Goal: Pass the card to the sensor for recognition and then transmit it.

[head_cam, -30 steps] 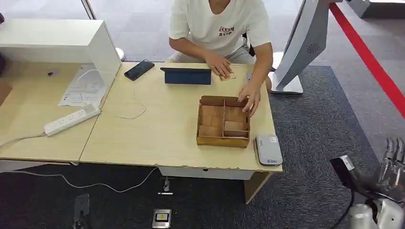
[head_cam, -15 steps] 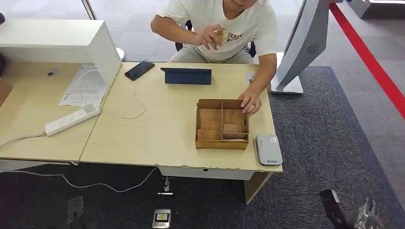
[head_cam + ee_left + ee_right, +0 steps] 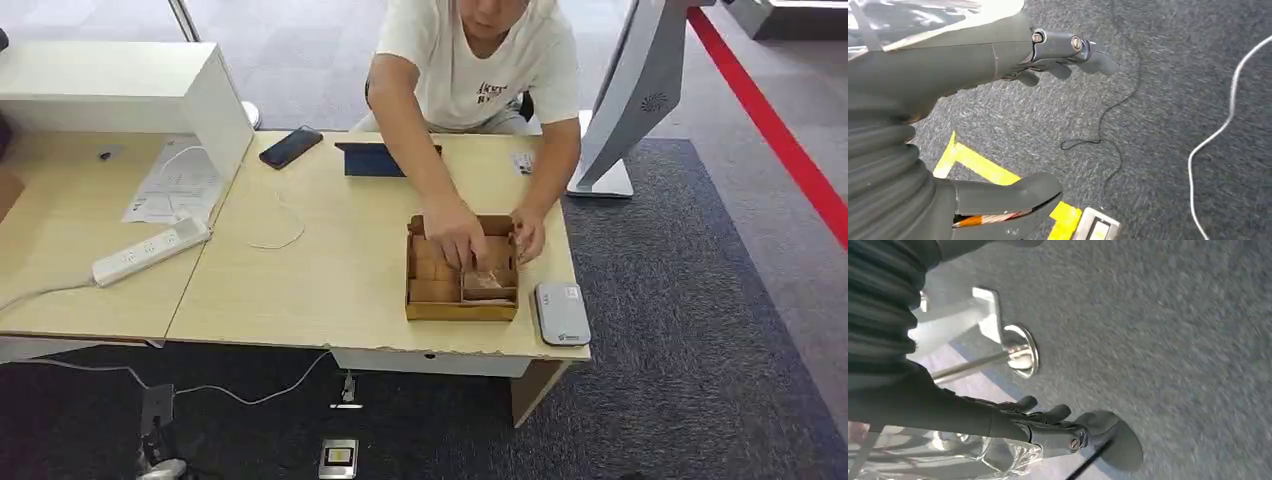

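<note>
The card [image 3: 484,281] lies in the front compartment of the divided box [image 3: 435,296], nearest the sensor [image 3: 562,313], under a person's hand [image 3: 455,235]. Probably thin, light, stiff: pinch one raised edge. Left robot hand [image 3: 1038,125] and right robot hand [image 3: 1048,427] hang empty, fingers loosely apart.

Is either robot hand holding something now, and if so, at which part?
Nothing is held. The left hand and the right hand hang over the carpet with fingers apart and nothing in them. The card lies in the cardboard box under the person's hand.
</note>
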Action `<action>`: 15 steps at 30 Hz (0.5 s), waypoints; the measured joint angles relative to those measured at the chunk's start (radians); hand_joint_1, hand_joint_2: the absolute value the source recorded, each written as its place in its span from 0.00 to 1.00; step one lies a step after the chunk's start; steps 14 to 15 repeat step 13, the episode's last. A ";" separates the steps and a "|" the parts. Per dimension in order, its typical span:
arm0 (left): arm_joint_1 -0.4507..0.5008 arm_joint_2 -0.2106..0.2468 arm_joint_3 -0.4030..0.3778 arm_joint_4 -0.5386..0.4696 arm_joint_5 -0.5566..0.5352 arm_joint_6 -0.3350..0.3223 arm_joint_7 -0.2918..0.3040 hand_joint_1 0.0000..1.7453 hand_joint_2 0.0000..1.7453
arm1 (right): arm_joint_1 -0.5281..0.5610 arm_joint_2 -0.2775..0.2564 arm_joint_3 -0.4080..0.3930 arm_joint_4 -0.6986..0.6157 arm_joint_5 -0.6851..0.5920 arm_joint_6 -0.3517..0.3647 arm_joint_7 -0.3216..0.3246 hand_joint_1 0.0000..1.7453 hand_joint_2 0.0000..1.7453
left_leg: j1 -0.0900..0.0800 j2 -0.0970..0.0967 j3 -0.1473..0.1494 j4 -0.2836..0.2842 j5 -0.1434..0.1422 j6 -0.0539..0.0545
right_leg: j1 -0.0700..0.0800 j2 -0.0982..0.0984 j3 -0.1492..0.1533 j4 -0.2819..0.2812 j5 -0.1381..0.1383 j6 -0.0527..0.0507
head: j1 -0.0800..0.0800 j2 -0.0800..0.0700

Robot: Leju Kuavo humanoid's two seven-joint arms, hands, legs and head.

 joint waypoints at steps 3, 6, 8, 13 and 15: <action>-0.004 0.000 -0.012 0.000 -0.011 0.000 0.018 0.00 1.00 | -0.006 0.002 0.000 0.010 0.003 0.035 0.019 0.00 1.00 | 0.000 0.000 0.000 0.000 0.000 0.000 | 0.000 0.000 0.000 0.000 0.000 0.000 | 0.000 0.000; -0.005 0.000 -0.027 0.000 -0.016 0.001 0.028 0.00 1.00 | -0.016 0.003 0.000 0.016 0.006 0.053 0.029 0.00 1.00 | 0.000 0.000 0.000 0.000 0.000 0.000 | 0.000 0.000 0.000 0.000 0.000 0.000 | 0.000 0.000; -0.006 0.000 -0.027 0.000 -0.016 0.001 0.029 0.00 1.00 | -0.018 0.003 0.000 0.016 0.006 0.055 0.029 0.00 1.00 | 0.000 0.000 0.000 0.000 0.000 0.000 | 0.000 0.000 0.000 0.000 0.000 0.000 | 0.000 0.000; -0.016 0.002 -0.035 0.000 -0.018 0.006 0.053 0.00 1.00 | -0.045 0.004 0.000 0.021 0.023 0.069 0.026 0.00 1.00 | 0.000 0.000 0.000 0.000 0.000 0.000 | 0.000 0.000 0.001 0.000 0.000 0.000 | 0.000 0.000; -0.016 0.002 -0.035 0.000 -0.018 0.006 0.053 0.00 1.00 | -0.045 0.004 0.000 0.021 0.023 0.069 0.026 0.00 1.00 | 0.000 0.000 0.000 0.000 0.000 0.000 | 0.000 0.000 0.001 0.000 0.000 0.000 | 0.000 0.000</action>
